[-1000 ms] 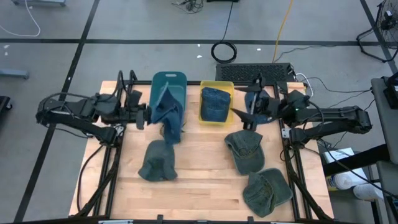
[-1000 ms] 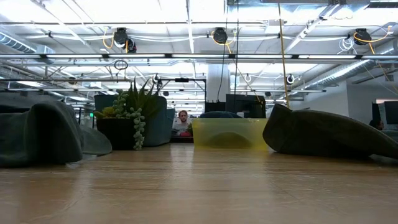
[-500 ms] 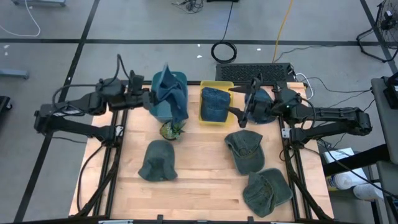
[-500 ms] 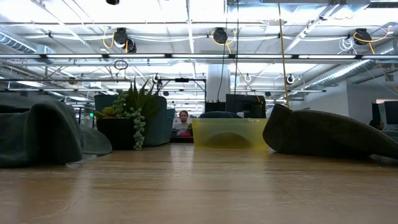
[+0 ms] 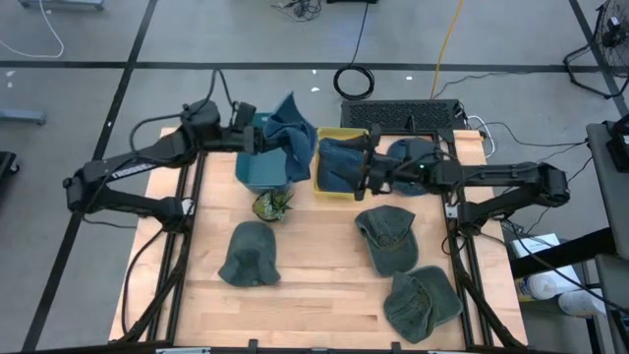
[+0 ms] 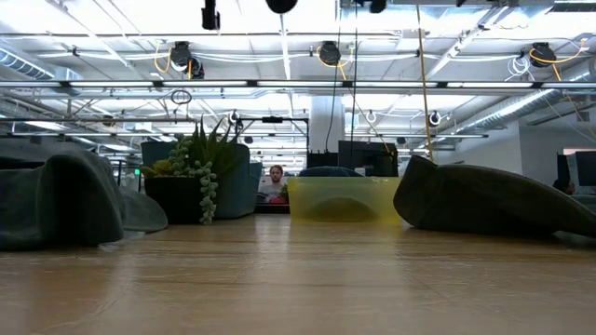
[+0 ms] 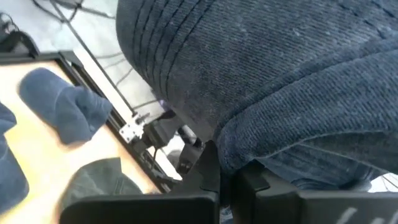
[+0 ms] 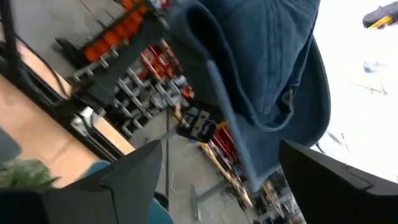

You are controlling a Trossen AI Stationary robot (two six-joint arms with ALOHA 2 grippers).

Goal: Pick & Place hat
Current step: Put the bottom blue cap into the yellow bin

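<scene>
My left gripper (image 5: pixel 257 139) is shut on a blue corduroy hat (image 5: pixel 293 128), held in the air over the teal bin (image 5: pixel 257 169) beside the yellow bin (image 5: pixel 329 190). That yellow bin holds another blue hat (image 5: pixel 339 162). My right gripper (image 5: pixel 366 175) is open at the yellow bin's right side, above that hat. Its wrist view looks between its fingers (image 8: pixel 134 180) at the lifted hat (image 8: pixel 267 68). A third blue hat (image 5: pixel 413 149) lies under the right arm. Three grey-green hats (image 5: pixel 251 254) (image 5: pixel 388 236) (image 5: pixel 423 300) rest on the table. My left gripper (image 7: pixel 227 180) pinches a fold of the blue hat's cloth (image 7: pixel 249 149) between its two fingers, coming roughly level from the table's left. The hat is lifted clear of the table and the bins and bulges out beyond the fingers.
A small potted plant (image 5: pixel 270 205) stands just in front of the teal bin. A keyboard (image 5: pixel 403 115) and a coiled cable (image 5: pixel 355 82) lie beyond the table's far edge. Bare wood (image 5: pixel 314 275) shows between the grey-green hats at the table's middle and near side.
My left gripper has carried the blue hat up and toward the far edge and the right, from over the plant to above the teal bin; the plant now shows. My right gripper has moved left toward the yellow bin.
</scene>
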